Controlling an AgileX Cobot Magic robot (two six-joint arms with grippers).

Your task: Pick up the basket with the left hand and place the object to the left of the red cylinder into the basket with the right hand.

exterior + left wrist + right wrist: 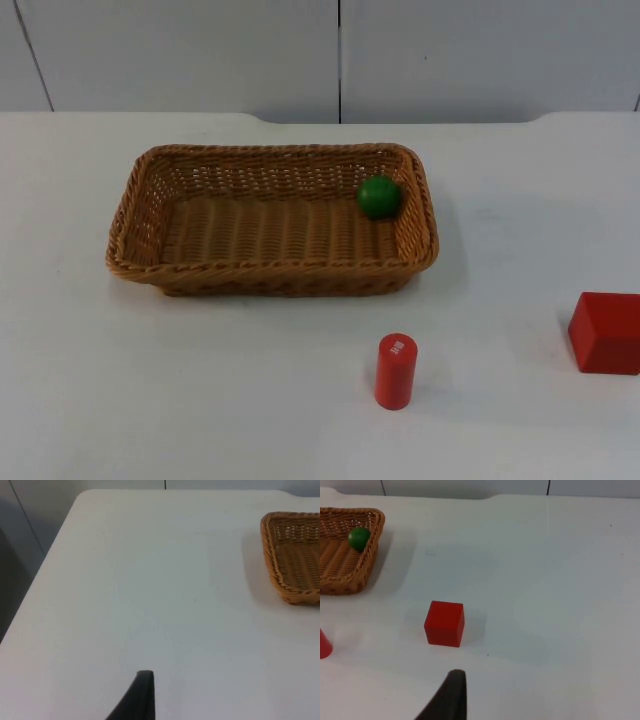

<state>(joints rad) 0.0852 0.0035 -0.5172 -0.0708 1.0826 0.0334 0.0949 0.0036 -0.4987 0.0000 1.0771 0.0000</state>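
You are at what looks like the close of the task: the green ball (380, 196) already lies inside the wicker basket (150, 262), tucked into its far right corner against the wall, and the basket sits flat on the tabletop (200, 400), not held. The red cylinder (396, 371) stands upright in front of the basket, near its right end, and nothing lies on the tabletop to its left; the red cube (606, 332) sits well apart on its right. Both arms wait drawn back. The left gripper (141, 697) hangs over bare tabletop well to the left of the basket's end, and the right gripper (451, 696) hovers just short of the red cube. One dark fingertip of each is all you get, so you cannot tell how far either stands open; nothing appears to be in their hold. If anything is left to do, judge whether the basket needs lifting again.
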